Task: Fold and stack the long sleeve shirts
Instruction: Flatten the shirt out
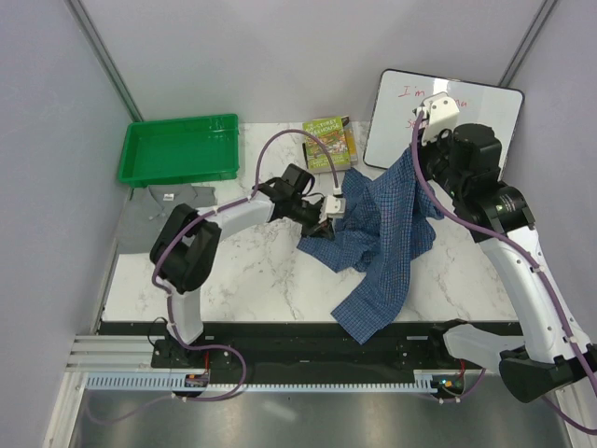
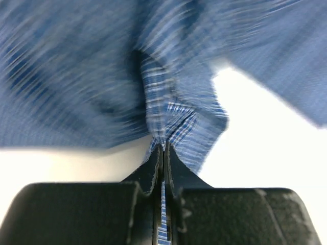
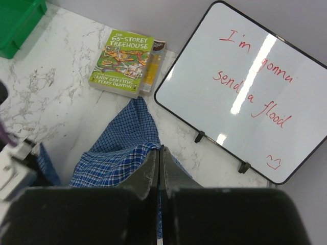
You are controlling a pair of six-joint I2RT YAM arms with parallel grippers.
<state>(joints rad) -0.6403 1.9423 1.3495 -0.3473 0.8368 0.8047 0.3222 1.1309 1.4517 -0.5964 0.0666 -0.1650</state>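
The blue checked shirt (image 1: 382, 233) hangs crumpled between both grippers over the middle of the marble table, with one part trailing down to the front edge. My left gripper (image 1: 326, 222) is shut on a fold of it at its left side; in the left wrist view the cloth (image 2: 102, 76) is pinched between the closed gripper tips (image 2: 162, 148). My right gripper (image 1: 415, 154) is raised at the back right, shut on an edge of the shirt (image 3: 117, 148), with its tips (image 3: 160, 149) closed. A flat grey shape (image 1: 173, 201) lies by the tray; I cannot tell if it is the grey shirt.
A green plastic tray (image 1: 177, 149) stands at the back left. A green book (image 1: 328, 142) lies at the back centre and shows in the right wrist view (image 3: 121, 62). A whiteboard (image 1: 438, 121) with red writing leans at the back right (image 3: 245, 92).
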